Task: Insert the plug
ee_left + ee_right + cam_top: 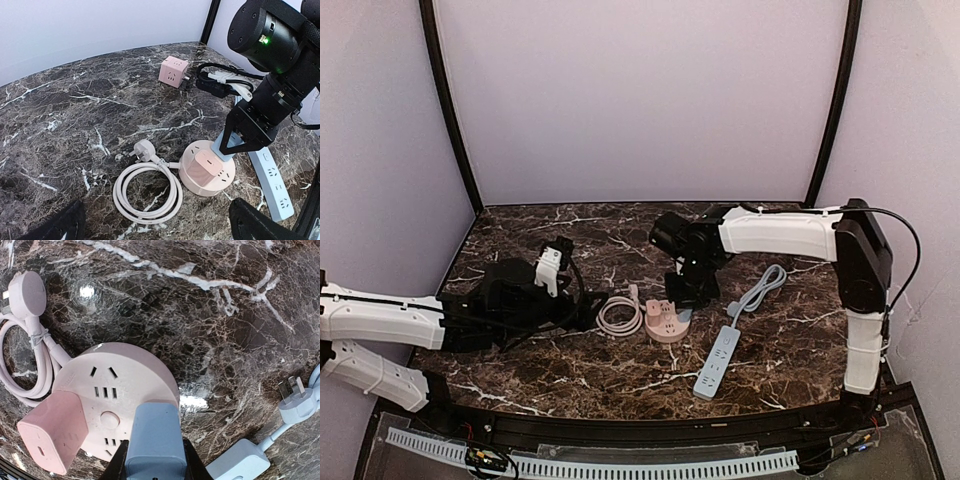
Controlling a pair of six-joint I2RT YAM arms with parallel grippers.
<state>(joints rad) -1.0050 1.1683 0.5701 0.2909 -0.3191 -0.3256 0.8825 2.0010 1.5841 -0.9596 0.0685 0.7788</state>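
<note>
Marble tabletop point(520, 230) carries one blue power strip point(718, 361) nearest us on the right. Just beyond we count one round pink hub point(665, 322) with one pink adapter point(47, 432) plugged in, one coiled pale cable point(619, 316) just left of it, and the right gripper point(692, 292) clamped on the one blue plug point(155, 437) at the hub's far-right rim; the left gripper point(588, 312) gapes wide left of the coil. Farthest sits one pink cube socket point(173, 71).

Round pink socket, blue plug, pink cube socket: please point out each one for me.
round pink socket point(137, 385): right wrist view, on its flat top face.
blue plug point(155, 432): right wrist view, middle of its body.
pink cube socket point(170, 76): left wrist view, on the side with holes.
</note>
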